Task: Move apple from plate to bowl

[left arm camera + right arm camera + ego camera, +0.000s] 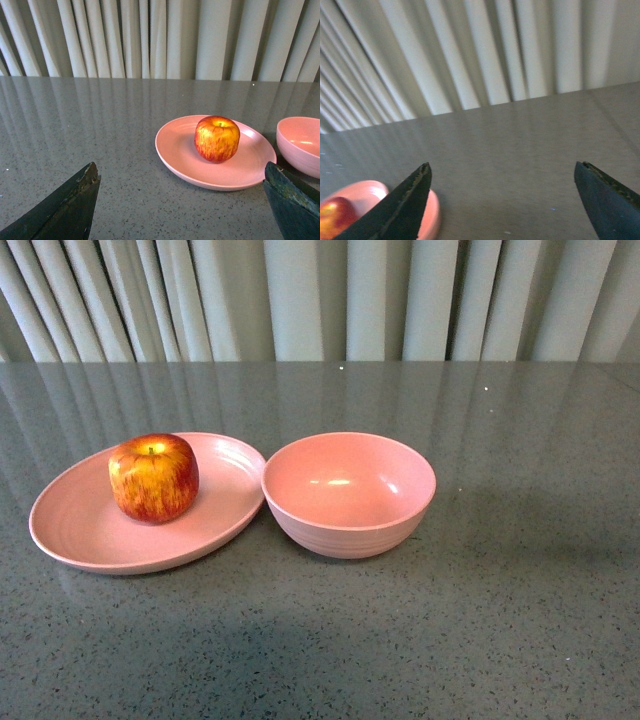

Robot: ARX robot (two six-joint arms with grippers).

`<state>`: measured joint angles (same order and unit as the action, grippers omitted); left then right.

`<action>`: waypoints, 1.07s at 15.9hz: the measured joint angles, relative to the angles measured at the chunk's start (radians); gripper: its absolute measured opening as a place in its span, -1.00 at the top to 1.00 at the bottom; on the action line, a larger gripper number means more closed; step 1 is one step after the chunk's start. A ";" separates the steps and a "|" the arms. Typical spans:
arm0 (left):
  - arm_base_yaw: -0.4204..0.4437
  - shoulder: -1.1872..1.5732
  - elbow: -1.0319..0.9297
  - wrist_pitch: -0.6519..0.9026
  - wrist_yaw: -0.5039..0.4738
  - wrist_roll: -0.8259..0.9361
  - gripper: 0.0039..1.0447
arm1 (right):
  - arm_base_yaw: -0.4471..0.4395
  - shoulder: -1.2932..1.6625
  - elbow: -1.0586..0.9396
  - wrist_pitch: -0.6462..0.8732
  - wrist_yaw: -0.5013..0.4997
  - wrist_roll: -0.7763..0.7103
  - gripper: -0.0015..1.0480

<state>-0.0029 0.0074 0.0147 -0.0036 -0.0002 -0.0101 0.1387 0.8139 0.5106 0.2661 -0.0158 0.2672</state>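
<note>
apple on the plate, both grippers wide open

the apple (153, 477) sits stem up on the plate (75, 525), near its middle. the bowl (348, 495) stands just beside the plate on the right, rims touching or nearly so. the left gripper (181, 169) and right gripper (503, 165) are above the grey table (500, 620), jaws spread wide and empty, well apart from the apple.

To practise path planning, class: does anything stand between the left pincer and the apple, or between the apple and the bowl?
Nothing visible does. From the open left pincer, only bare table and the plate's low rim lie before the apple. The bowl stands beside the plate; only its own wall needs clearing.
</note>
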 joint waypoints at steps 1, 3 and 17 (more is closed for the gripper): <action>0.000 0.000 0.000 0.000 0.000 0.000 -0.88 | -0.041 -0.158 -0.114 -0.019 0.074 -0.114 -0.48; 0.000 0.000 0.000 0.000 0.000 0.000 -0.88 | -0.151 -0.381 -0.290 -0.105 0.035 -0.211 -0.02; 0.000 0.000 0.000 0.000 -0.001 0.000 -0.88 | -0.139 -0.809 -0.497 -0.276 0.015 -0.260 0.97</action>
<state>-0.0029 0.0074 0.0147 -0.0036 -0.0013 -0.0105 -0.0002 0.0051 0.0132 -0.0101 -0.0006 0.0071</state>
